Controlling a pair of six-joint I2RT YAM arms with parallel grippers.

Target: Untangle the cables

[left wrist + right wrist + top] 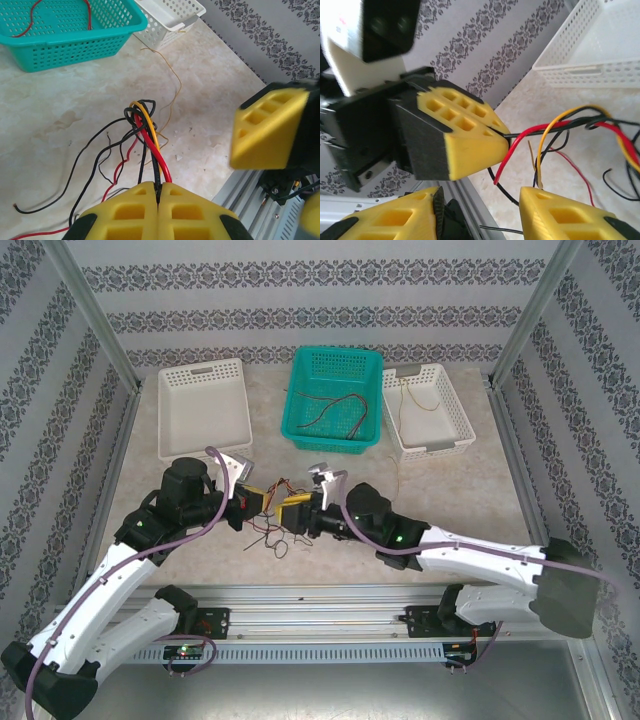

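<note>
1. Cables: a tangled bunch of thin red, black and yellow wires held above the table, near its front edge and between the two hands. Loose ends spread over the marble-patterned surface.
2. Left hand: its yellow fingers are pressed together and clamped on the cables. In the left wrist view, a black strand enters the seam between the fingertips of this hand. From there the cables rise into a knot of loops.
3. Right hand: it sits just beside the left hand and faces it. In the right wrist view its fingers stand apart, with nothing gripped between them. A yellow strand bends down to the tip of one finger; whether it touches cannot be told.
4. Right wrist view, upper part: the cables leave the closed tip of the left hand and fan out to the right.
5. Teal basket: it stands at the rear centre of the table and holds red and dark wires.
6. Right white basket: it stands beside the teal basket and holds a yellow-tan wire. One strand trails over the front wall onto the table.
7. Left white basket: it stands at the rear left, well apart from the cables.
</note>
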